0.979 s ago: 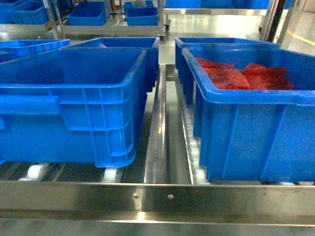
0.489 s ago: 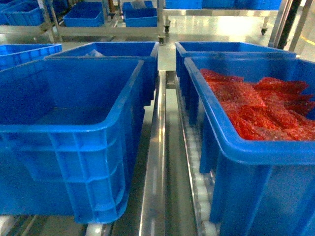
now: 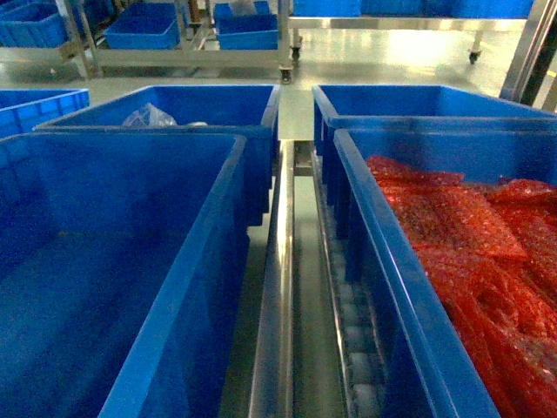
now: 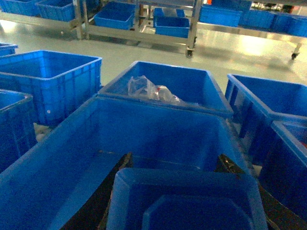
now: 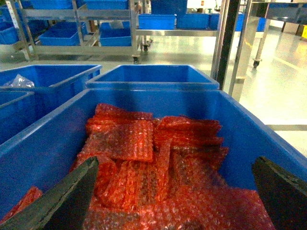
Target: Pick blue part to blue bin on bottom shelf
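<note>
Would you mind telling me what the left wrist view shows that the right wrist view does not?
Only the left wrist view shows the blue part between the left gripper's fingers, above the empty near-left bin. Only the right wrist view shows the red bubble-wrap bags filling the near-right bin, with the right gripper open and empty over them. Both show the far-left bin holding a clear plastic bag.

Glossy blue plastic bins (image 3: 130, 287) flank a shiny steel divider rail (image 3: 277, 287).
</note>
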Tool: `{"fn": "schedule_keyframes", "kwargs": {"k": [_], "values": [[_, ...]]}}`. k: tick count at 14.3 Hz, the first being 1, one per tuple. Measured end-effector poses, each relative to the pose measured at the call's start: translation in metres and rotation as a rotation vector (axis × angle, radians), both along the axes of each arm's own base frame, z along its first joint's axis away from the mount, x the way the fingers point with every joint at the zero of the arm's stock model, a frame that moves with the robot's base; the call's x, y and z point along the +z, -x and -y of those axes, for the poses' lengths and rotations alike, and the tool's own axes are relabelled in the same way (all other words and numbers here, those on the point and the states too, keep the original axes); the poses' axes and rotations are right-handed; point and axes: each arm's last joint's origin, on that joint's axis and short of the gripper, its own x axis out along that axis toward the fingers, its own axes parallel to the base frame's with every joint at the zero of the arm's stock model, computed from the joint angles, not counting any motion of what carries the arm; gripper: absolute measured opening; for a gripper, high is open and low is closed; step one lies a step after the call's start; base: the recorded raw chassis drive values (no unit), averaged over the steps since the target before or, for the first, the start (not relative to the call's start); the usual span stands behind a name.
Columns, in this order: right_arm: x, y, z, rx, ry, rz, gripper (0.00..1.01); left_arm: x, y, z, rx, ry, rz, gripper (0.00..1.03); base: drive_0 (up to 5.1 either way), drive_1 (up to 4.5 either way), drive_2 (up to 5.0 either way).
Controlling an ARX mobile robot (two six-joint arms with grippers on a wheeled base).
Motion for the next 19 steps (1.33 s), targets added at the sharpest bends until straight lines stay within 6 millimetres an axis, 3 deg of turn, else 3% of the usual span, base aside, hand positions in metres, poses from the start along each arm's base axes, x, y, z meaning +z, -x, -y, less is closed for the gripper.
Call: {"fn": "schedule_keyframes", "kwargs": {"k": [19], "values": [[0.0001, 0.0, 0.0, 0.0, 0.0, 0.001, 0.98, -0.0001, 0.0001, -0.0001, 0.0, -0.001, -0.001, 0.43, 0.0, 0.0, 0.0]]}}
